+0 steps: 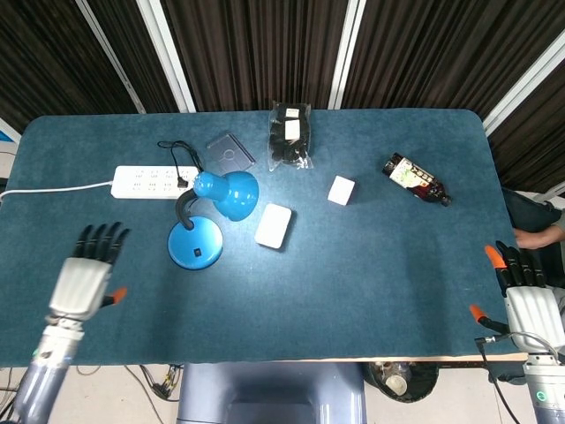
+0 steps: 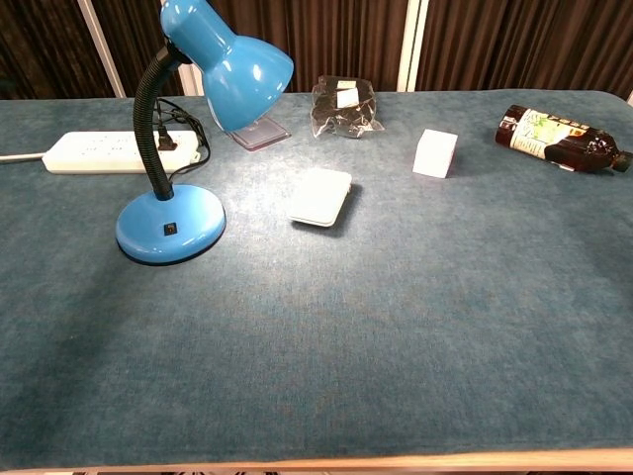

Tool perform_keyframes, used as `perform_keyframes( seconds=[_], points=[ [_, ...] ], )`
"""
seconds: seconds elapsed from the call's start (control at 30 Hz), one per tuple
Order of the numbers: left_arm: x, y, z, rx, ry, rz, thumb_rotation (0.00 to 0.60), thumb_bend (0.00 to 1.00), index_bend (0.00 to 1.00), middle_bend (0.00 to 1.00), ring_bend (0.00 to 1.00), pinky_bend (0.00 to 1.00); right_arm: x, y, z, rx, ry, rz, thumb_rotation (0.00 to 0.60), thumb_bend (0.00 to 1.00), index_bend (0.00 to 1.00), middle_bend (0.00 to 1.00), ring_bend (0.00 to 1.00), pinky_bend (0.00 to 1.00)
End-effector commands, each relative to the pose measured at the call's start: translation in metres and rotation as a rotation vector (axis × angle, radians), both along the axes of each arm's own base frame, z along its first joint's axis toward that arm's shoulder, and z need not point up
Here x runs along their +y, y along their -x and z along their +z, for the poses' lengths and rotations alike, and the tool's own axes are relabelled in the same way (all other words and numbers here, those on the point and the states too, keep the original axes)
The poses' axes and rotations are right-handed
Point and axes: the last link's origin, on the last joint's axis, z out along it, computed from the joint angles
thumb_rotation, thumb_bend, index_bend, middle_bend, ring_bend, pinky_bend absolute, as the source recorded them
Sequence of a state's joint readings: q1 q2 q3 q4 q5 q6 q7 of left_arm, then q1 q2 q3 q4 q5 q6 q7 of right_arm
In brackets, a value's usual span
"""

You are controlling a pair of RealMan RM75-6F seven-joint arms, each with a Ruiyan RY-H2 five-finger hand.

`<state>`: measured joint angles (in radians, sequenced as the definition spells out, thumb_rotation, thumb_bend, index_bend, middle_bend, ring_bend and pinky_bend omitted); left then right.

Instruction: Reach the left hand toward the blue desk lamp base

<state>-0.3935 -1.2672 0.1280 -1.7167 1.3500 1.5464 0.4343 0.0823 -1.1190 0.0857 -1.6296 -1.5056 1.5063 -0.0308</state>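
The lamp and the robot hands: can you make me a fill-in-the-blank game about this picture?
1. The desk lamp is colored ____.
2. The lamp's cord runs to the white ____ lying behind it.
3. The left robot hand holds nothing, its fingers spread ____.
4. The dark bottle is lying on its ____.

Missing words: blue; power strip; apart; side
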Motion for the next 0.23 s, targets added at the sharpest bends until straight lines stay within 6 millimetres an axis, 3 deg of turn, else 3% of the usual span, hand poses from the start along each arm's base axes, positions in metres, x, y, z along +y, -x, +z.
perform_keyframes(
  seconds=[0.03,0.23],
  points=[
    [-0.0182,0.0375,0.0293,0.009,-0.077,0.038,0.600,0.00,0.00,0.00,0.00,0.01,-0.0003,-0.0008,-0.0011,0.004,0.000,0.002,0.600,0.25,0.00,0.00,0.00,0.00],
    [-0.0175,0.0451,0.0328,-0.074,-0.082,0.097,0.600,0.00,0.00,0.00,0.00,0.01,0.0003,-0.0010,-0.0027,0.013,-0.002,0.002,0.600,0.25,0.00,0.00,0.00,0.00]
  ],
)
